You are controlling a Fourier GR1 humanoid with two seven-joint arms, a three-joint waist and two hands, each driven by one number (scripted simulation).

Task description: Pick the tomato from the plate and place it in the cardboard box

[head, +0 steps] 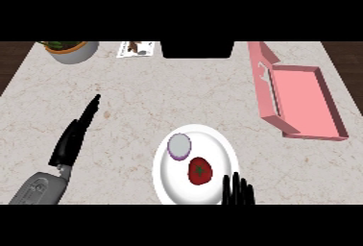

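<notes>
Straight, unclenched fingers of my right hand [238,190] rise at the counter's [127,96] near edge, just beside the tomato [200,171] on its white plate [216,143]. My left hand [71,141] lies outstretched. The pink cardboard box [305,103] sits open by the right edge.

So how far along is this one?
Nothing done yet: the tomato lies on the plate beside a small purple object with a pale top. Nothing in hand: the right hand, fingers straight, is at the plate's lower right edge; the left hand rests open at left. Left: grasp, lift, carry to the pink box.
</notes>
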